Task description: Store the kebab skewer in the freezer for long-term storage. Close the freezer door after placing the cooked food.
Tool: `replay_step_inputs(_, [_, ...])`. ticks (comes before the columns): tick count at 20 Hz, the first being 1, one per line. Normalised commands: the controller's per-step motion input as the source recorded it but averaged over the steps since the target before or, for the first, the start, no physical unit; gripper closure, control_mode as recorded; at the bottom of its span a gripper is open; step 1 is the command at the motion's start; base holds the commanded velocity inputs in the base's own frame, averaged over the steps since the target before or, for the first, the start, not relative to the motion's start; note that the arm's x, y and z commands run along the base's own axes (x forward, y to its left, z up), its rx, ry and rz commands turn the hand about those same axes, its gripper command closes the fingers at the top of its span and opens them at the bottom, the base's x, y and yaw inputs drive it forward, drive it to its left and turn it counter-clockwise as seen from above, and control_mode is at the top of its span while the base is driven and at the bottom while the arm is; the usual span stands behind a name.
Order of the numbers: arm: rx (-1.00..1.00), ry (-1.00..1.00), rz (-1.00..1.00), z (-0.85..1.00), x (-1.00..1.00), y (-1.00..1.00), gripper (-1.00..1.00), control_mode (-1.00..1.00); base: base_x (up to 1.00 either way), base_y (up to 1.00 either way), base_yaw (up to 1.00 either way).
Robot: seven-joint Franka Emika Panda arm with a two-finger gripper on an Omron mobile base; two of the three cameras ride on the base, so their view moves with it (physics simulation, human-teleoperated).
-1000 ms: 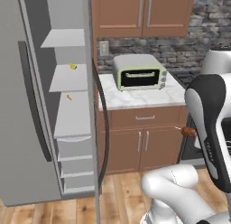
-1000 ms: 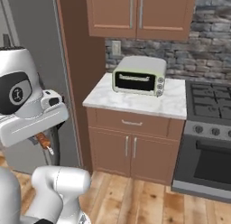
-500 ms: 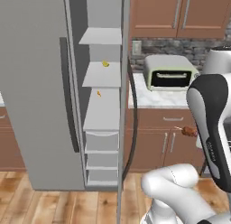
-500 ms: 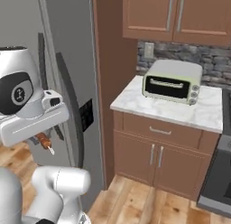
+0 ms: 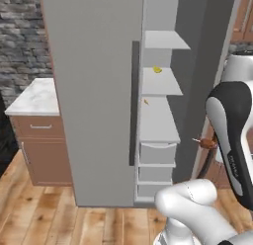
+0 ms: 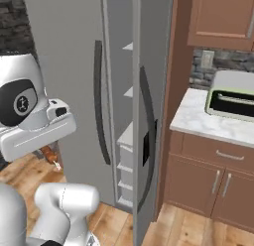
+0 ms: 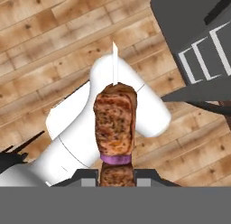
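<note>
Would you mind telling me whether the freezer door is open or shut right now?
Open. The freezer shows its grey inner shelves in the left base view, and its door stands swung out in the right base view.

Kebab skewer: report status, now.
Gripper shut on kebab skewer, held low beside the arm. Freezer door open, shelves in reach ahead. Small yellow item on one shelf; nothing blocking the opening.

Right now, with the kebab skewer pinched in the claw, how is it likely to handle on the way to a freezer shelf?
The kebab skewer looks light, just small meat chunks on a thin stick, so the shut claw probably carries it easily. Its straight pale tip suggests a stiff stick. Gripped at one end, it might pivot or slip if bumped against the freezer shelves.
</note>
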Motion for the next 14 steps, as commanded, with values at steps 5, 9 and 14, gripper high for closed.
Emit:
replay_step_inputs(5, [0.0, 0.0, 0.0, 0.0, 0.0, 0.0, 1.0, 1.0, 0.0, 0.84, -0.07])
replay_step_inputs(9, [0.0, 0.0, 0.0, 0.0, 0.0, 0.0, 1.0, 1.0, 0.07, 0.4, -0.33])
replay_step_inputs(14, [0.0, 0.0, 0.0, 0.0, 0.0, 0.0, 1.0, 1.0, 0.42, 0.06, -0.48])
